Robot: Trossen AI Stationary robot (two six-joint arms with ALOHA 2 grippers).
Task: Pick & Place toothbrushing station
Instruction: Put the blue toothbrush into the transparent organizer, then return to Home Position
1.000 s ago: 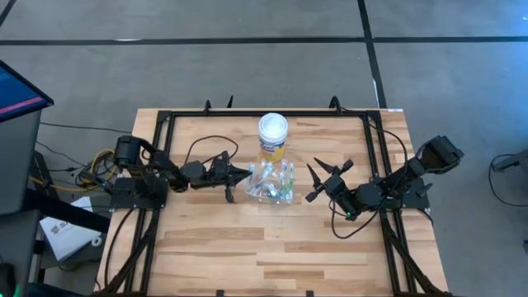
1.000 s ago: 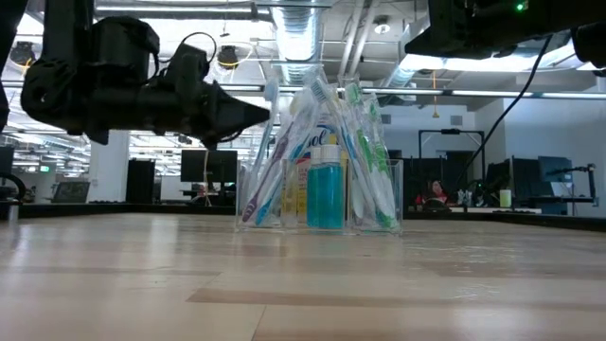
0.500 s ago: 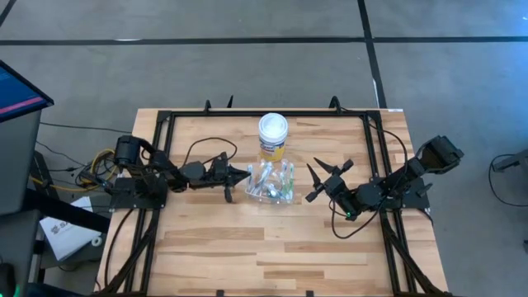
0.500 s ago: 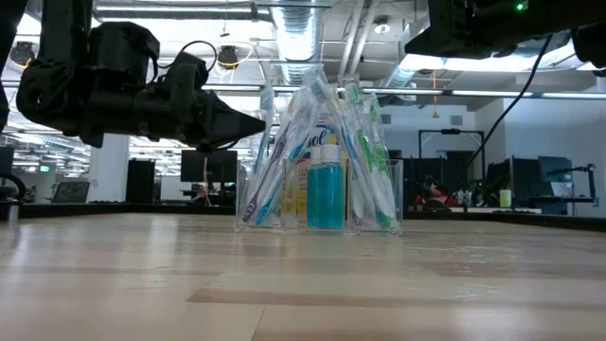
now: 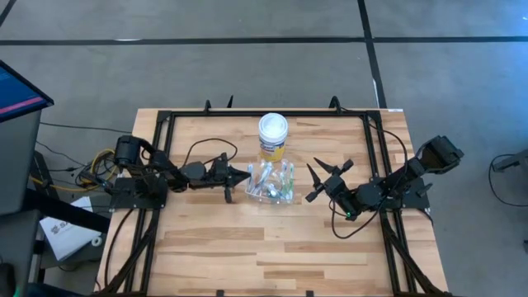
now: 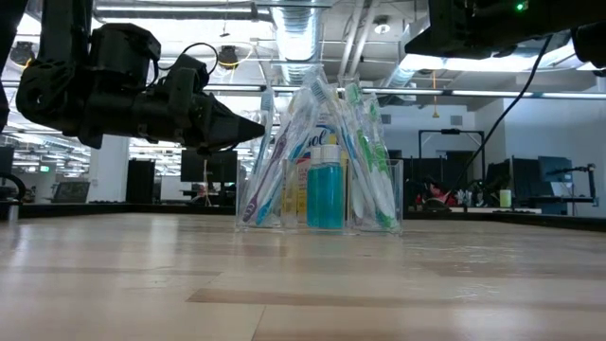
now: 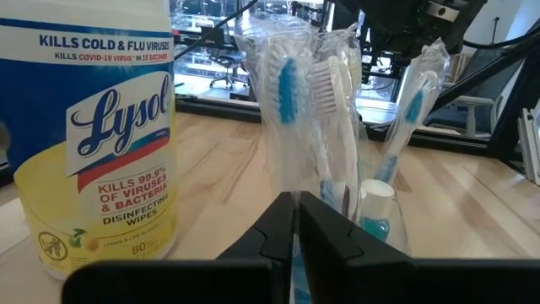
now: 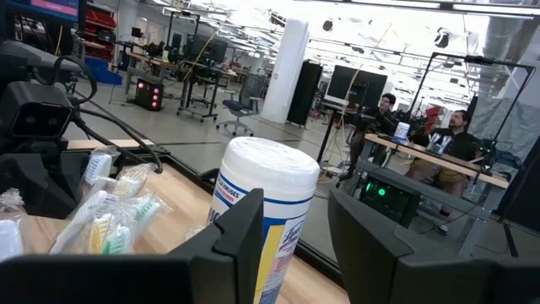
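Observation:
A small clear plastic cup [image 5: 271, 183] stands on its base at the table's middle. It holds several wrapped toothbrushes [image 6: 305, 133], blue-white and green-white, which lean inward, and a teal tube [image 6: 325, 192]. My left gripper [image 5: 245, 174] is shut and level, left of the cup. Its tips [image 6: 258, 125] are at the height of the brush heads [image 7: 287, 84]. My right gripper [image 5: 313, 183] is open and empty, right of the cup. My left gripper's shut tips [image 7: 295, 203] stand right at the wrapped toothbrushes on the cup's left side, coming level from the table's left. I cannot tell whether they touch the wrapping.
A yellow wipes jar with a white lid [image 5: 273, 136] stands just beyond the cup, toward the far edge; it also shows in the left wrist view [image 7: 93, 143] and the right wrist view [image 8: 261, 211]. A black frame [image 5: 264, 115] runs round the table. People sit in the room behind.
My left gripper has gone down a little beside the toothbrushes, still shut and level. The cup has stayed where it was.

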